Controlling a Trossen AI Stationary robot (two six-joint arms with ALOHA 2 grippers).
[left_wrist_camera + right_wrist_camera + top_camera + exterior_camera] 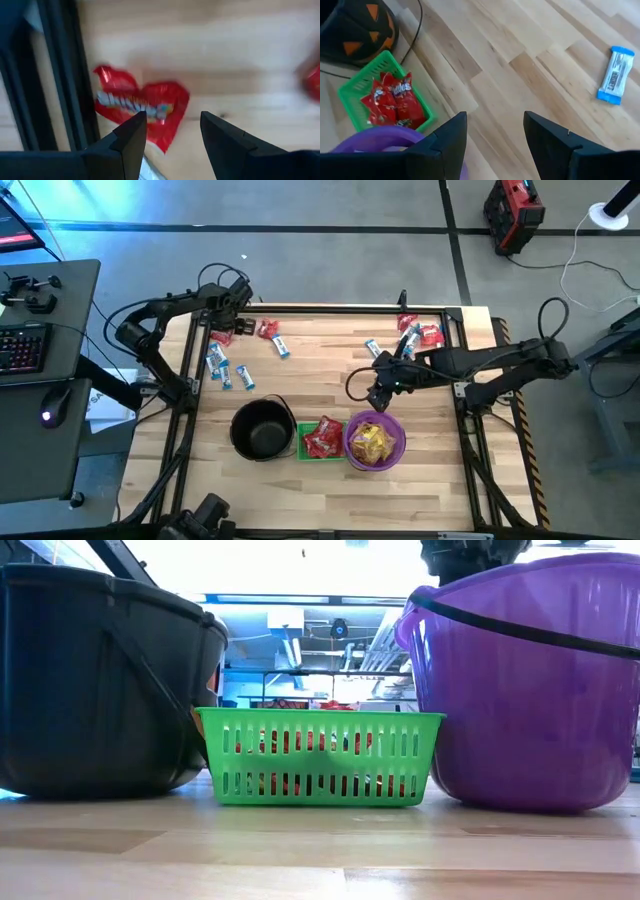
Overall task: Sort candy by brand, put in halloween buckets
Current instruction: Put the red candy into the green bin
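Upper left from above: left tool [222, 330] open over a red candy [142, 107], sharp only through its wrist camera. Blue-and-white candies [222, 366] scattered below it on the worktop [320, 375]. Lower centre: black pail [262, 429], green basket [308, 452] of red candies, purple bucket [352, 452] of yellow ones. Right tool [378, 398] open, empty, above the purple bucket. Low down, candy hidden behind bucket walls.

Left gripper [170, 135]: at the table's far-left corner, arm folded back, fingers parted, nothing held. Right gripper [495, 137]: arm extended inward over mid-table, fingers parted, nothing held.
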